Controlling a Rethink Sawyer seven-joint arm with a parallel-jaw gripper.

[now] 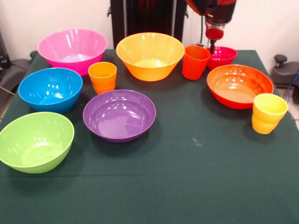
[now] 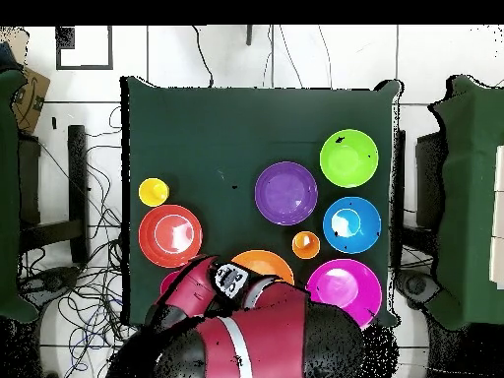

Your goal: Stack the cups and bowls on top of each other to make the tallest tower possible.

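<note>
No tower stands; every cup and bowl sits singly, upright, mouth up, on the green table (image 1: 196, 186); each piece's long axis is vertical, none tipped.

Front view, taking the purple bowl (image 1: 119, 115) as centre: ribbed orange cup (image 1: 102, 77) at 11 o'clock, just beside it; blue bowl (image 1: 50, 89) at 10 o'clock; green bowl (image 1: 35, 141) at 8 o'clock, near the front-left corner; pink bowl (image 1: 72, 50) further out at 11 o'clock; yellow bowl (image 1: 150, 55) at 1 o'clock; plain red-orange cup (image 1: 195, 62) at 2 o'clock, close beside the yellow bowl and overlapping the small magenta-red bowl (image 1: 223, 56) behind it; orange-red bowl (image 1: 239, 86) at 3 o'clock; ribbed yellow cup (image 1: 269, 113) beyond it at 3 o'clock, overlapping that bowl's rim in the picture; contact cannot be confirmed.

The gripper (image 1: 212, 45) hangs from the red arm (image 1: 217, 9) above the magenta-red bowl, at the table's far side; whether its fingers are apart or together cannot be told. Overhead, the arm covers the red-orange cup and most of the magenta-red bowl.
</note>
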